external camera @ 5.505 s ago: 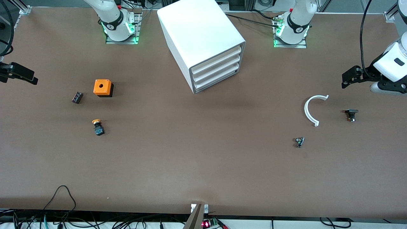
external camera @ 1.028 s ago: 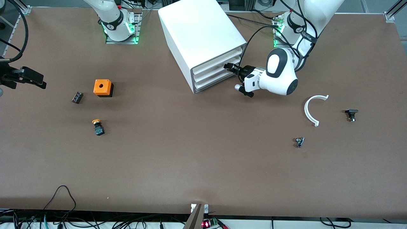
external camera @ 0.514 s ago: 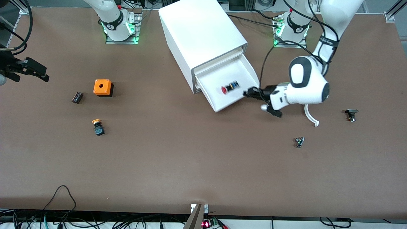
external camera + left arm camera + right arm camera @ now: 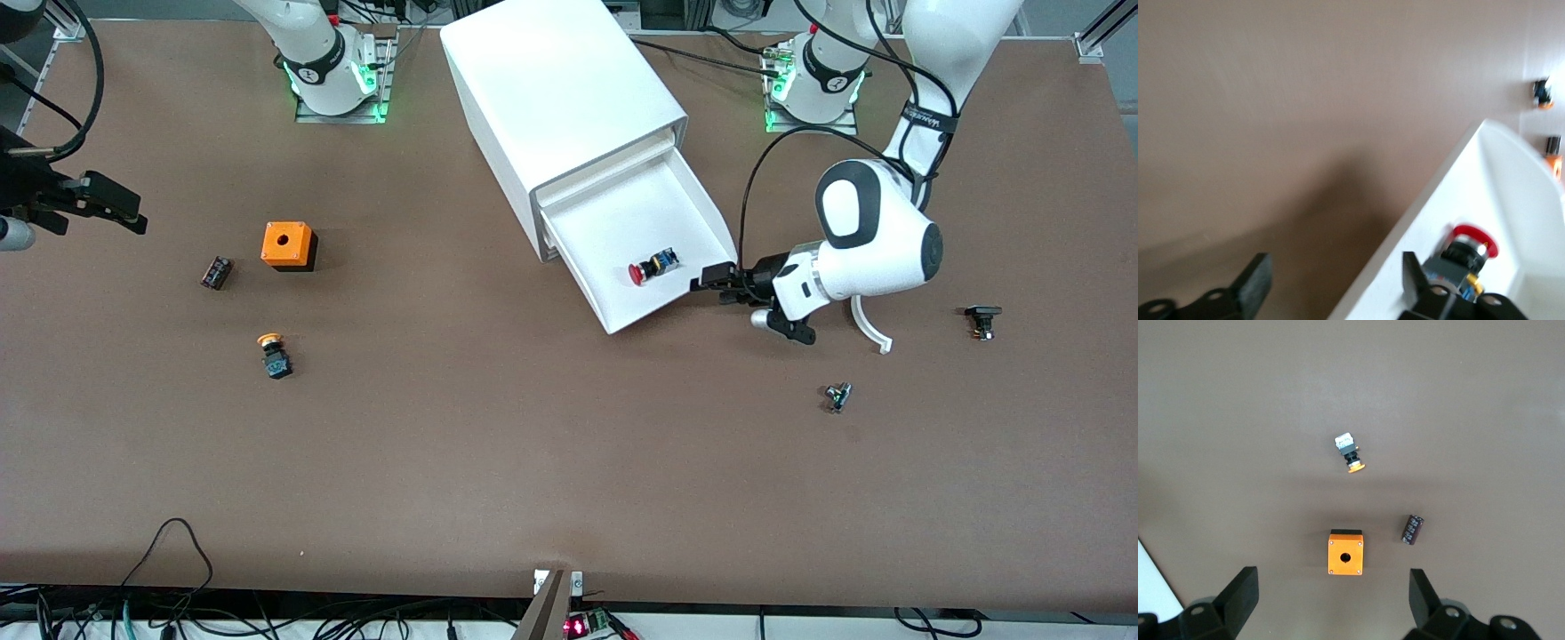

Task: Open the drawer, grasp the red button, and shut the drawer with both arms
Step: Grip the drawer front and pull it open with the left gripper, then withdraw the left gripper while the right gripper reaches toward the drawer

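Observation:
The white cabinet point(image 4: 569, 107) stands between the arms' bases, and its top drawer point(image 4: 622, 213) is pulled far out. The red-capped button point(image 4: 652, 267) lies on its side in the drawer near the front wall; it also shows in the left wrist view point(image 4: 1468, 247). My left gripper point(image 4: 709, 278) is open at the drawer's front corner toward the left arm's end of the table. In the left wrist view point(image 4: 1331, 267) its fingers straddle the drawer's rim point(image 4: 1425, 207) without gripping it. My right gripper point(image 4: 124, 213) waits, open and empty point(image 4: 1331, 583), above the right arm's end of the table.
An orange square box with a hole point(image 4: 288, 245) point(image 4: 1345, 553), an orange-capped button point(image 4: 274, 354) point(image 4: 1351, 455) and a black cylinder point(image 4: 216, 272) point(image 4: 1412, 529) lie toward the right arm's end. A white curved piece point(image 4: 869, 327) and two small dark parts point(image 4: 982, 320) point(image 4: 837, 396) lie toward the left arm's end.
The drawer, shut at first, has been pulled out by my left gripper and came a little farther just now. The button moved along with the drawer. My right gripper drifted slightly inward.

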`<state>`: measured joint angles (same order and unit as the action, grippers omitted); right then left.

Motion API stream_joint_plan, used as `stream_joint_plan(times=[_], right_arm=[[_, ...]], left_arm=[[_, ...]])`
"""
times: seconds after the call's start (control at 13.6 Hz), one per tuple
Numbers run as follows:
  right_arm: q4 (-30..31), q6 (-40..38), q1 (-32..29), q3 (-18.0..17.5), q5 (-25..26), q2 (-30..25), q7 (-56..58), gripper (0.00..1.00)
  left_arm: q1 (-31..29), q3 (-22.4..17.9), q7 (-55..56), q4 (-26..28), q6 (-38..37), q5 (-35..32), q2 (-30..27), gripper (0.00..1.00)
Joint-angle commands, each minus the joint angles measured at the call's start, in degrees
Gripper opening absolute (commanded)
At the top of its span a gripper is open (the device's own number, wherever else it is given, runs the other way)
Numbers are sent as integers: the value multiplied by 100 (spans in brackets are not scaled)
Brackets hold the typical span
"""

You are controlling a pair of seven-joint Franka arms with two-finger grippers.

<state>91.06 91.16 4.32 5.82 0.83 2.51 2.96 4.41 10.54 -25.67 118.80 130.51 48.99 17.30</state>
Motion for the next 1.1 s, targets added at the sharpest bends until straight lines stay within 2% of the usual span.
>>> stream_joint_plan(times=[0.0,0.07,0.29,0.44,0.59,0.73,0.88,1.03], right_arm=[[34,-116,43,-11,-3,170,47,100],[34,-107,121,-11,-4,284,47,100],[17,120,473,-11,-3,644,-14,100],[25,418,745,-11,5,951,2,100],[25,517,982,-20,-4,1171,20,100],[17,526,1377,-28,-12,1382,-23,100],[-97,526,1449,-422,-265,1550,64,100],[-430,526,1467,-826,-609,1751,82,100]], left_arm=[[-54,-481,141,-155,-88,-415,-778,100],[-54,-526,141,-173,-79,-634,-876,100],[-133,-1034,141,-304,-367,-1399,-1438,100],[-142,-1377,185,-890,-1340,-2126,-1571,100],[-142,-1449,386,-1515,-2166,-3075,-1676,100],[-151,-1449,1122,-1964,-2932,-3797,-1747,100],[-151,-1353,1817,-2080,-3338,-4448,-1852,100],[-134,-1283,2372,-2080,-3558,-4783,-1914,100]])
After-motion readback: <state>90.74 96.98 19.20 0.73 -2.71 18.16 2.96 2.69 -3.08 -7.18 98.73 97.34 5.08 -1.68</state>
